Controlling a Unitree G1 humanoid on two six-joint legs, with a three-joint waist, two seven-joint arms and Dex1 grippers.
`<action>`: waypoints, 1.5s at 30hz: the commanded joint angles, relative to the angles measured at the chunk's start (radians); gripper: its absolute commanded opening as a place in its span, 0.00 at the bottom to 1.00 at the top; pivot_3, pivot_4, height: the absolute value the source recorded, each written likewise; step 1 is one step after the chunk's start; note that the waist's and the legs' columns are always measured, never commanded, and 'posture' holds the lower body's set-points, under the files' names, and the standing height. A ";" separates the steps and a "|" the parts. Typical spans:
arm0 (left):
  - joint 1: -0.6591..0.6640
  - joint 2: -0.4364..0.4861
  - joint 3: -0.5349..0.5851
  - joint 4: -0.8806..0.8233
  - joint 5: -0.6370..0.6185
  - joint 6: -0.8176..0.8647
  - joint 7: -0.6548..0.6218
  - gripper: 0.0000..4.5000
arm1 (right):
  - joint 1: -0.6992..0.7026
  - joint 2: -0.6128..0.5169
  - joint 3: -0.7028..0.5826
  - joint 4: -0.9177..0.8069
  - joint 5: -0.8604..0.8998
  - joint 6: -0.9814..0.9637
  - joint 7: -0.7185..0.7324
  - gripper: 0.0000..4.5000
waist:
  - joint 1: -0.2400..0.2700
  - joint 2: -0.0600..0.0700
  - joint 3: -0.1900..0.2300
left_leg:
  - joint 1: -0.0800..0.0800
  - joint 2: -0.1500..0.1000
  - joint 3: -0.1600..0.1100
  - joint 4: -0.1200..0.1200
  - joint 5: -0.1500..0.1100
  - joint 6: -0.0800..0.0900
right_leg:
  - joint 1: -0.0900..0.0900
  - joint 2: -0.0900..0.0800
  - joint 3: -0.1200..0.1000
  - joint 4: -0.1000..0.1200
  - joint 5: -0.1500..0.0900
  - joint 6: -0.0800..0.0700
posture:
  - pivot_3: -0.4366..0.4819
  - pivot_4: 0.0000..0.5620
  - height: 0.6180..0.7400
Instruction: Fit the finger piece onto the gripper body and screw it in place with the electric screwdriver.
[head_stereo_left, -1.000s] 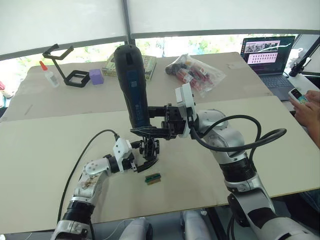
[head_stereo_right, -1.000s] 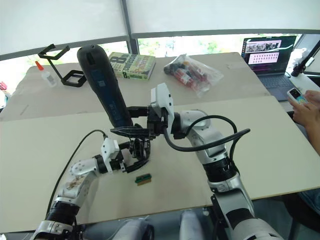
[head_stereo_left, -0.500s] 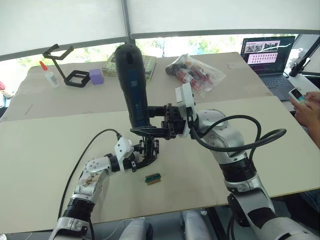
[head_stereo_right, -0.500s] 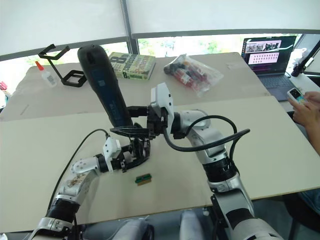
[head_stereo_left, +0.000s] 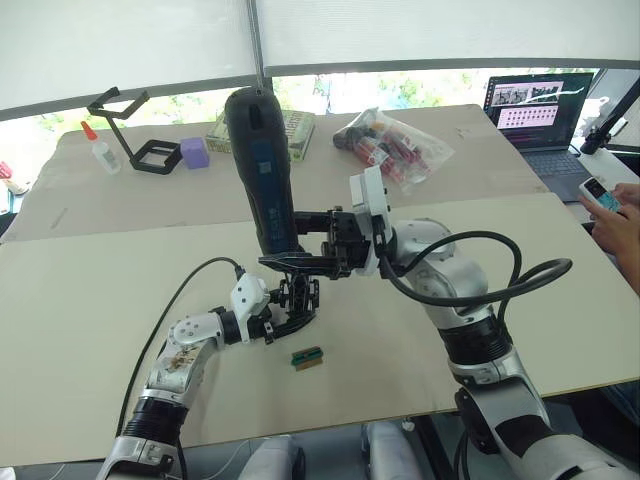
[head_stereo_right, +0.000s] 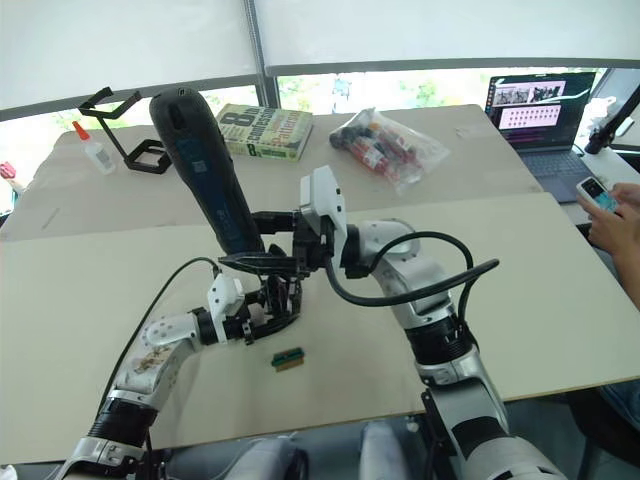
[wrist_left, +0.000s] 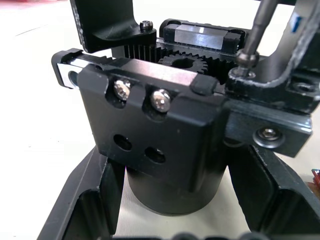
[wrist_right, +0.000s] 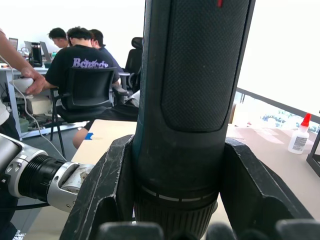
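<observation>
My right gripper (head_stereo_left: 300, 262) is shut on the electric screwdriver (head_stereo_left: 262, 165), a long black cylinder held nearly upright, its top leaning left. Its fingers (wrist_right: 250, 185) clamp the barrel (wrist_right: 195, 75). Below it the gripper body (head_stereo_left: 298, 300) rests on the table, with my left gripper (head_stereo_left: 285, 320) shut on its round base (wrist_left: 165, 135). In the left wrist view the metal bit (wrist_left: 255, 35) comes down onto a screw in the black finger piece (wrist_left: 280, 95), which sits on the body's geared top.
A small green-and-brown block (head_stereo_left: 306, 356) lies just in front of the gripper body. At the back are a glue bottle (head_stereo_left: 100, 148), a black stand (head_stereo_left: 130, 130), a purple block (head_stereo_left: 193, 152), a book (head_stereo_right: 262, 131) and a plastic bag (head_stereo_left: 395, 148). A laptop (head_stereo_left: 535, 110) and a person's hand (head_stereo_left: 610, 205) are at the right.
The screwdriver's top leans slightly more to the left and my left wrist has shifted a little. My left gripper has closed on the base; my right hold is unchanged.
</observation>
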 joint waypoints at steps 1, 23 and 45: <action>0.001 0.001 -0.002 -0.055 -0.008 -0.023 -0.003 0.62 | 0.028 -0.013 0.035 -0.009 -0.025 0.021 -0.007 0.44 | 0.000 0.000 0.000 | 0.000 0.000 0.000 0.000 0.000 0.000 | 0.000 0.000 0.000 0.000 0.000 0.000 | 0.48 0.27 1.00; 0.023 -0.019 -0.011 -0.024 0.027 -0.106 0.026 0.62 | 0.076 -0.058 0.093 0.038 -0.083 0.030 -0.042 0.44 | 0.003 0.003 -0.003 | 0.004 0.000 0.000 0.000 0.000 0.000 | 0.003 0.000 0.001 0.000 0.000 0.000 | 0.48 0.27 1.00; 0.012 -0.029 -0.016 0.123 0.033 -0.217 -0.007 0.62 | -0.018 -0.059 -0.007 -0.067 0.043 0.017 0.000 0.44 | 0.004 0.005 -0.007 | 0.008 0.000 0.001 0.000 0.000 0.000 | 0.006 0.000 0.001 0.000 0.000 0.000 | 0.48 0.27 1.00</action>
